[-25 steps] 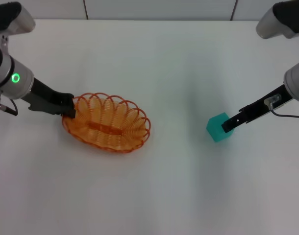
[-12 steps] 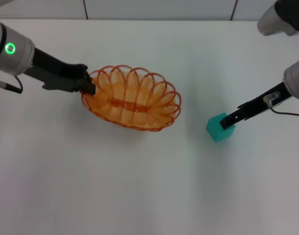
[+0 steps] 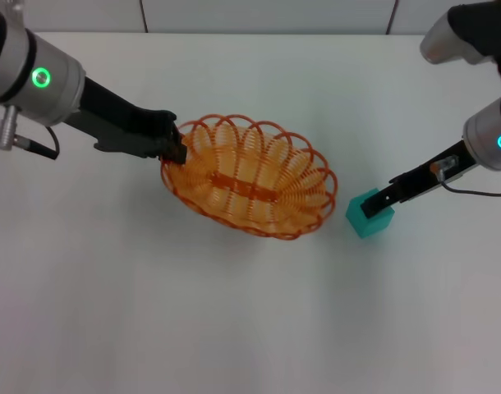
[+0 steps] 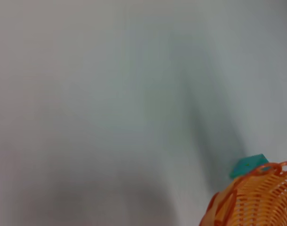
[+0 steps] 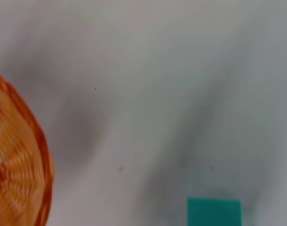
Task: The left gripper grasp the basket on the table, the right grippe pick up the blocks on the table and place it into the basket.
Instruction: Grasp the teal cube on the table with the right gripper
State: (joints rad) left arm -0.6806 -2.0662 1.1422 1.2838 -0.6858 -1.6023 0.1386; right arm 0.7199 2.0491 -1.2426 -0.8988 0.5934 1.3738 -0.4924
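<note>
The orange wire basket (image 3: pixel 234 123) is at the middle of the white table (image 3: pixel 234 320), held by its left rim in my left gripper (image 3: pixel 176 153), which is shut on the wire loops. Its right end lies close to the teal block (image 3: pixel 367 222). My right gripper (image 3: pixel 372 205) hovers open above the block, reaching in from the right. In the left wrist view, the basket's rim (image 4: pixel 256 197) shows with the block (image 4: pixel 248 165) just beyond it. The right wrist view has the block (image 5: pixel 214 212) near its edge and the basket (image 5: pixel 19 169) off to one side.
The table's back edge (image 3: pixel 267 33) meets a grey wall at the far side. My right arm's upper joint (image 3: pixel 464 33) hangs over the far right corner. White tabletop stretches in front of the basket and block.
My left gripper has carried the basket to the right and farther back, toward the block. The right gripper has shifted slightly left over the block, which has stayed in place.
</note>
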